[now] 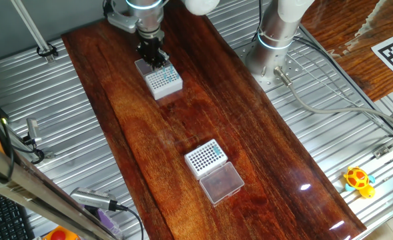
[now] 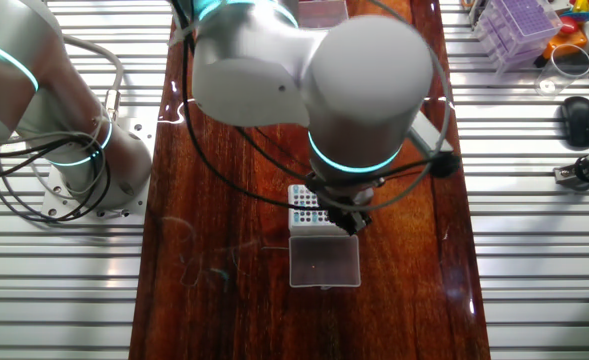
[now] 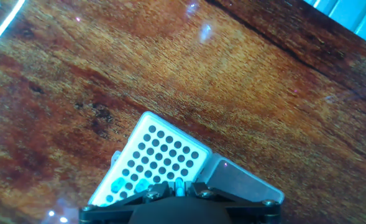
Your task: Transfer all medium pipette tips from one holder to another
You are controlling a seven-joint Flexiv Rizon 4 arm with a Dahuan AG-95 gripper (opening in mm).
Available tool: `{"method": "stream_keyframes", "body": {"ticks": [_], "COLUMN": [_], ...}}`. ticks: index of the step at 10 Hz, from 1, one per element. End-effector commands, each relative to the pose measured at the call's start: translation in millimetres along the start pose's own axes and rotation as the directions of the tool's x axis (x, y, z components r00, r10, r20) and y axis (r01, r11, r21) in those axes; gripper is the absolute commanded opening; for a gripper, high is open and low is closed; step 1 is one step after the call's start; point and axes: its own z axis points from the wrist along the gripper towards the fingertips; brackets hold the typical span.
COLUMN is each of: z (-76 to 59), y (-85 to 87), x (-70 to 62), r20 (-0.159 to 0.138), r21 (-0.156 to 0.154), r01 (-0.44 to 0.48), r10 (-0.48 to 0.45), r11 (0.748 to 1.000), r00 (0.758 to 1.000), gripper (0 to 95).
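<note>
While the hand [image 1: 157, 61] hovers over the rack [image 1: 164, 81], one teal tip [image 3: 179, 184] stands upright between its fingers — grip unclear.

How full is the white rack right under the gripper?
Mostly empty. In the hand view the rack shows rows of dark open holes; only a few teal tips sit near one edge.

Teal tips [image 3: 128, 185] at one edge of bold-holed white rack [image 1: 164, 80]; fine-dotted rack [image 1: 205, 157] well apart.
</note>
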Motion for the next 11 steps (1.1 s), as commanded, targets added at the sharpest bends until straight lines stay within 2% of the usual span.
{"method": "stream_keyframes", "body": {"ticks": [1, 3, 5, 6, 8, 9, 11], "z": [-19.1, -33.2, -39.0, -41.4, -41.9, -39.0, -29.5], "y": [2.5, 4.9, 15.5, 39.8, 84.0, 112.3, 146.5], "x": [-2.4, -7.7, -19.8, -41.7, -67.6, -78.3, -86.8], "r20": [-0.006, -0.006, -0.001, -0.007, -0.017, -0.017, -0.009], "r21": [-0.003, -0.007, -0.017, -0.014, -0.007, -0.007, -0.004], "r01": [-0.001, -0.009, -0.02, -0.046, -0.11, -0.162, -0.219], "r10": [0.001, 0.009, 0.02, 0.046, 0.11, 0.162, 0.218], "r11": [1.0, 1.0, 1.0, 0.999, 0.994, 0.987, 0.976], "r00": [1.0, 1.0, 1.0, 0.999, 0.994, 0.987, 0.976], "gripper": [0.0, 0.0, 0.0, 0.0, 0.0, 0.0, 0.0]}}
